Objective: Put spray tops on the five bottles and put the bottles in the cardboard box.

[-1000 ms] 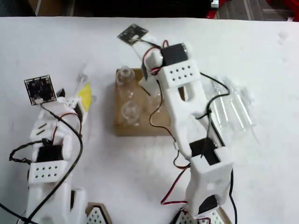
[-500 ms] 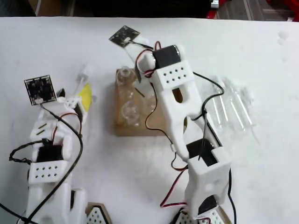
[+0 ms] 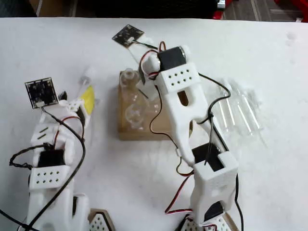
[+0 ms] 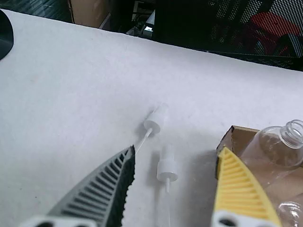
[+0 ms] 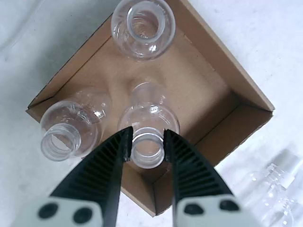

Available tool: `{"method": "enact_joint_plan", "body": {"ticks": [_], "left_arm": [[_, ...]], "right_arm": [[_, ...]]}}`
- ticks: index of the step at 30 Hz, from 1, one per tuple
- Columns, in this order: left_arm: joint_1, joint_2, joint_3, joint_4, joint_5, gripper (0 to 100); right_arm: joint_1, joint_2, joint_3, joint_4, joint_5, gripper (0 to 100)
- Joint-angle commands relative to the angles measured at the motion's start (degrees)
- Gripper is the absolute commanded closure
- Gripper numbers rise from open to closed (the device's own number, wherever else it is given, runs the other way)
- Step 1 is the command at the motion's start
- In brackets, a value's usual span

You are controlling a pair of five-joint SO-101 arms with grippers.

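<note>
Bottle (image 5: 150, 124) rim partly behind right jaws

Five bottles (image 5: 142, 26) (image 5: 71, 127) (image 5: 147, 142) (image 3: 226, 115) (image 3: 248, 113), several spray tops (image 4: 156, 118) (image 4: 166, 168), one box (image 5: 189, 80)

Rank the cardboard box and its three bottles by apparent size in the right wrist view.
1. cardboard box, clearly largest.
2. gripped bottle, second bottle, third bottle: alike; nearness to the camera makes ranking unsure.
</note>
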Motion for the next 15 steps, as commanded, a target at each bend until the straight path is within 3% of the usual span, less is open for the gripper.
{"method": "enact_joint_plan", "body": {"ticks": [1,5,10,15], "left_arm": [[0.48,-1.45,-0.26,-1.67,-0.62,73],[0.48,-1.45,-0.26,-1.67,-0.62,73],[0.48,-1.45,-0.26,-1.67,-0.62,73],[0.48,-1.45,-0.26,-1.67,-0.62,73]], "right_arm": [[0.48,-0.22,-2.29,-0.84,-0.53,98.0],[0.48,-0.22,-2.11,-0.84,-0.53,97.7],[0.48,-0.22,-2.02,-0.66,-0.79,88.3],[0.4,-0.66,-2.37,-0.66,-0.79,88.2]]}}
